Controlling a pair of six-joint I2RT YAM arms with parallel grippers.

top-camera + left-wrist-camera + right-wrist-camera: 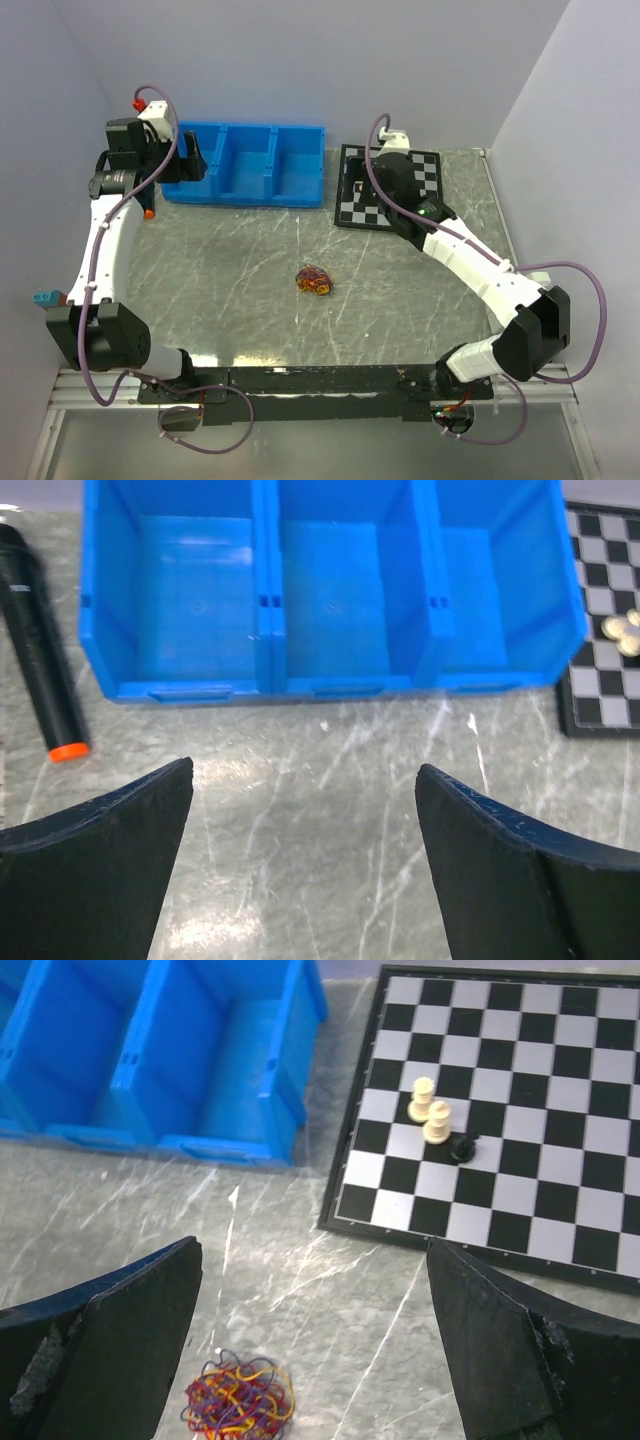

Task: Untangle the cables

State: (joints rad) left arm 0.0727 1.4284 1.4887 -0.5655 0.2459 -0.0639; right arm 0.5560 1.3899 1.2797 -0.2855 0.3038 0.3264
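Locate the cables (315,281): one tangled ball at table centre. From it, the blue bin (250,192) lies at 11 o'clock and the chessboard (350,210) at 1 o'clock. The left gripper (305,770) and right gripper (313,1245) are spread wide, grasping nothing.

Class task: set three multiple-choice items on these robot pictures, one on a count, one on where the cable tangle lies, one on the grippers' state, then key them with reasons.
1. How many compartments has the blue bin? A two; B three; C four.
2. Where does the cable tangle lie? A inside the bin; B draped over an arm; C on the bare table.
3. How do the grippers stand? A both open, empty; B both shut; C one shut on cables.
Key: 1 B, two dividers show; 2 C, marbled surface surrounds it; 3 A, left gripper and right gripper gape, holding nothing.
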